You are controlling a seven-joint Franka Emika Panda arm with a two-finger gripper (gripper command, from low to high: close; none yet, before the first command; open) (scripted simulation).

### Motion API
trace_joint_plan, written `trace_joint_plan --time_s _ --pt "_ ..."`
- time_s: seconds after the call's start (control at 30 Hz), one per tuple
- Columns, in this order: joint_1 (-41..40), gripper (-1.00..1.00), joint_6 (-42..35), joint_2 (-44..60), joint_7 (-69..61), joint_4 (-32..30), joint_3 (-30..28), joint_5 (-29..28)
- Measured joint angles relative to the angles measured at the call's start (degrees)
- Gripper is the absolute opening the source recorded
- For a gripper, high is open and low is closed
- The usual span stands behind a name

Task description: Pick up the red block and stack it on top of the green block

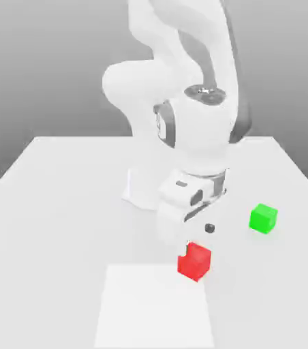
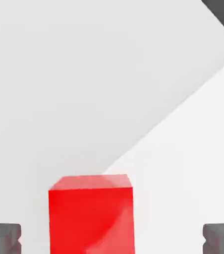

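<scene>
Hovering with fingers spread wide, the end effector (image 2: pixel 112 238) straddles the red block (image 2: pixel 91 214), both pads (image 2: pixel 3 237) apparently clear of its sides. The block sits on the desk (image 1: pixel 61 204) beside a paler sheet (image 1: pixel 153 310); the green block (image 1: pixel 264 219) waits well apart. Grasping comes next: descend, close evenly, lift.

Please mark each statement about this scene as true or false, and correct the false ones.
1. The red block lies between the open fingers of the gripper. True.
2. The red block is stacked on the green block. False: both sit on the table, apart.
3. The fingers already clamp the red block. False: gaps remain on both sides.
4. In the exterior view, the green block is to the right of the red block. True.
</scene>
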Motion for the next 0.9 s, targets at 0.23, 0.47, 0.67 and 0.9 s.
trace_joint_plan --time_s 0.23,0.47,0.67,0.9 --pt "-1.24 -1.00 5.21 6.20 -0.58 0.72 1.32 0.55" --pt "-1.62 -1.00 -0.38 -0.31 0.14 -0.20 1.43 -0.45" --pt "0.77 -1.00 -9.37 -10.88 3.85 -1.67 3.71 0.72" --pt "12.07 -1.00 -14.22 -17.08 19.19 -2.57 14.43 8.44"
